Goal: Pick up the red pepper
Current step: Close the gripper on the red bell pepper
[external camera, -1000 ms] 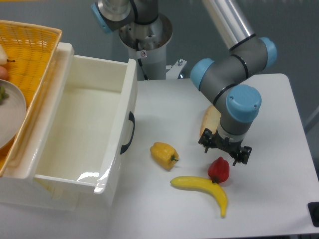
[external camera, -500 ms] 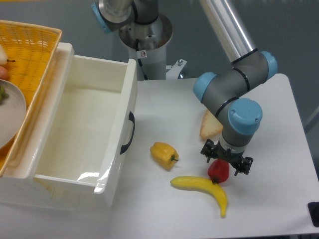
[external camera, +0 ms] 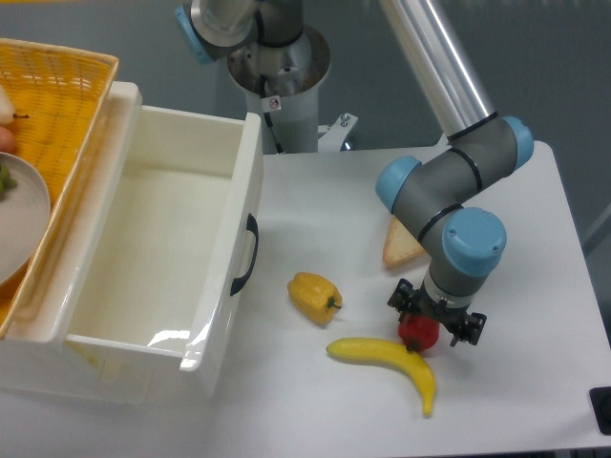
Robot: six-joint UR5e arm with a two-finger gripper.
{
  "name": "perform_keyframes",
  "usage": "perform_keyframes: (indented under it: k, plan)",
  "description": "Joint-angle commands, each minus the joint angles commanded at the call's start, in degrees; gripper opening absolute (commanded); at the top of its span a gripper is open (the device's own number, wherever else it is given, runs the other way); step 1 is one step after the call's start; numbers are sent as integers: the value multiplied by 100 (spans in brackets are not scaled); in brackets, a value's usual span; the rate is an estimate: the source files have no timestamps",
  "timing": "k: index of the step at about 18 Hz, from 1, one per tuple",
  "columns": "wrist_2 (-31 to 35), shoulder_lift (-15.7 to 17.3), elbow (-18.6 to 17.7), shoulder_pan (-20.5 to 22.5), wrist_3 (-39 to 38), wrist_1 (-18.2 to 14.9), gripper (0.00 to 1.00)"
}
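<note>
The hand [external camera: 435, 322] points straight down at the white worktop [external camera: 535, 248]; its two black fingers [external camera: 402, 300] stand apart, one on each side of the red pepper [external camera: 418, 332], so the hand is released and straddles the pepper; whether the fingers touch it cannot be told. The red pepper sits on the worktop directly under the hand, touching or just beside the banana [external camera: 387, 359], which lies just in front of the hand. A yellow pepper [external camera: 313, 295] lies near, to the hand's side toward the white drawer [external camera: 153, 253]; a bread slice [external camera: 405, 243] lies just behind the hand. No legible writing shows.
</note>
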Motion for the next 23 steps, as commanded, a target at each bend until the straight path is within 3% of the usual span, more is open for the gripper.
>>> perform_keyframes:
  k: [7,9,12,16,20,23]
  plan:
    - [-9,-9,-26,-9,0,-9,99]
    - [-9,-9,-35,-9,-9,-17,89]
    - [-35,17,-35,-26,0,-18,67]
    - [-70,17,-44,-35,0,-26,47]
    - [-70,53,-44,-35,0,-35,37]
    - [-114,166,-44,-35,26,-61,37]
